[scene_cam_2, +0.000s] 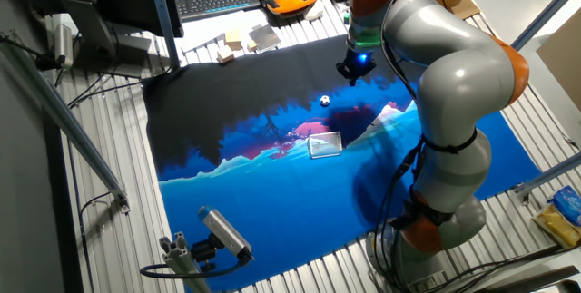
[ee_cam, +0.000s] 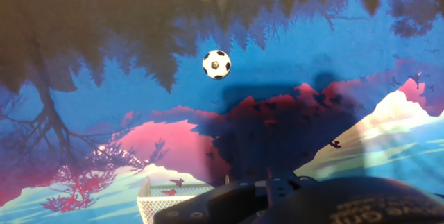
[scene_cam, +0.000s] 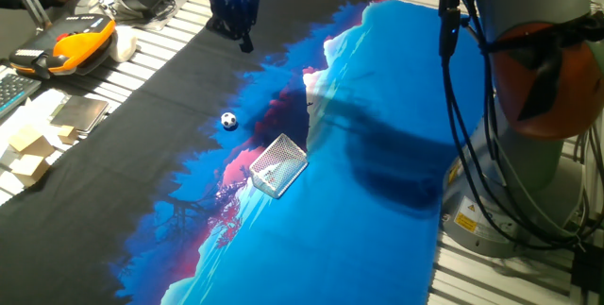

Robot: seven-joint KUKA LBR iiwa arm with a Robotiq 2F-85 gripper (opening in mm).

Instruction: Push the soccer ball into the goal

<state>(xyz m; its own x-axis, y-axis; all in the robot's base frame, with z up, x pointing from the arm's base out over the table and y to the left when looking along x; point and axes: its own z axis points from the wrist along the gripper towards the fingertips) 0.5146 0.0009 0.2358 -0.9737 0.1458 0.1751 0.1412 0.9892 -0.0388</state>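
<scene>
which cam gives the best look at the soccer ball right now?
Hand view: the soccer ball is large and sharp there, black patches clear, nothing blocking it. In both fixed views it is just a tiny white dot on the mat, a short way from the goal.

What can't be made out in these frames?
- End effector: fingers too small and dark in both fixed views to tell open or shut; the hand view shows only the dark body at the bottom edge.
- Goal: cut off by the bottom edge and that body in the hand view; opening direction unclear in one fixed view.
- Soccer ball: tiny in the other fixed view, patches unreadable.
</scene>
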